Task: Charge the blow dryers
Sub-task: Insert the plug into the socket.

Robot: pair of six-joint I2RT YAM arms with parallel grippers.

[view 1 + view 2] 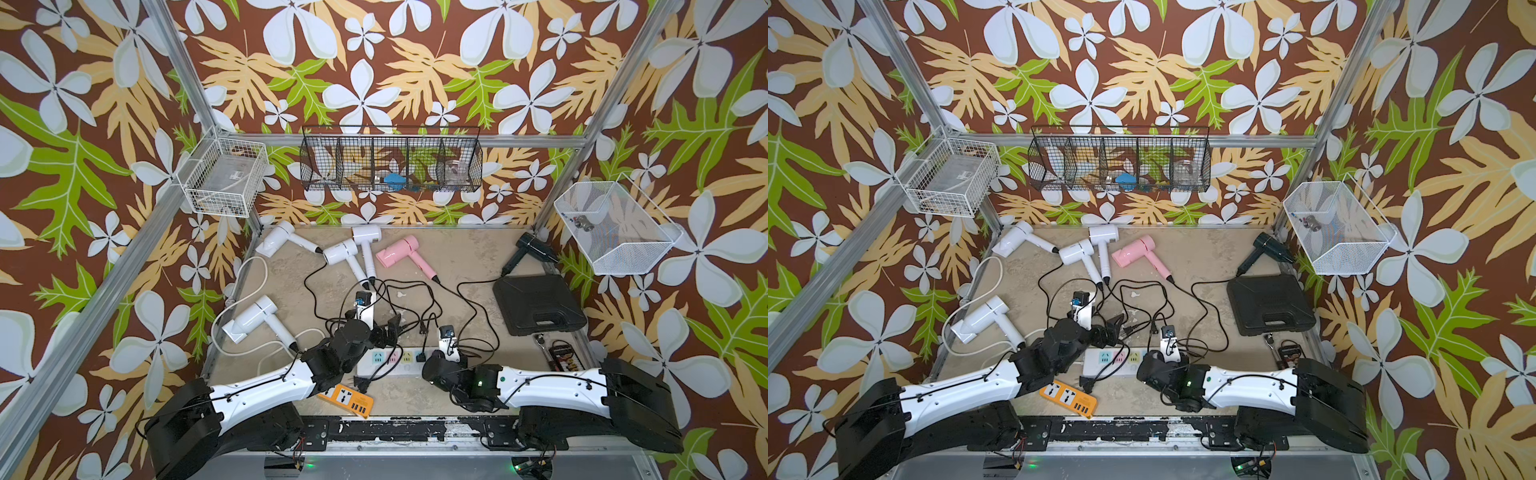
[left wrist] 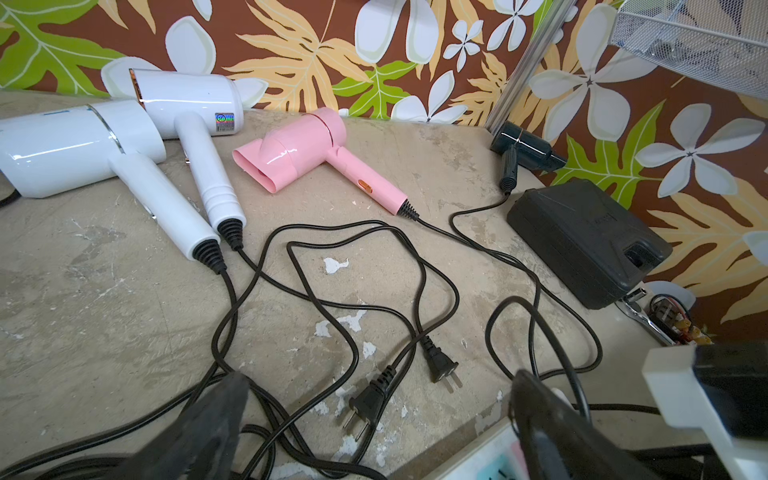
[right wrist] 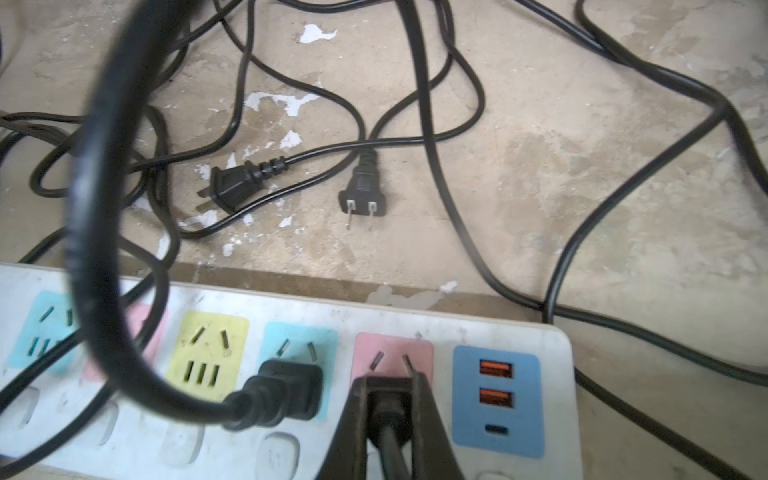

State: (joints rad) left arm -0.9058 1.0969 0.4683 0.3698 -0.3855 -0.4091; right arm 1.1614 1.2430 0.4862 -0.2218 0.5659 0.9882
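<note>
Beige tabletop (image 1: 457,249) littered with white blow dryers (image 1: 338,252), pink blow dryer (image 1: 395,251), black blow dryer (image 1: 534,247); tangled black cords (image 3: 432,166) mid-table; white power strip (image 3: 557,361), orange power strip (image 1: 345,400) at front; black case (image 1: 538,305) at right.

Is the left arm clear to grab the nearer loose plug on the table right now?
Probably yes: the left end effector is open, still much higher than the loose plug, which lies flat on the table with nothing over it.

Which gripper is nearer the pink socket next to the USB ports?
Right. The right gripper holds a plug at that socket; the left gripper is toward the white power strip's other end.
</note>
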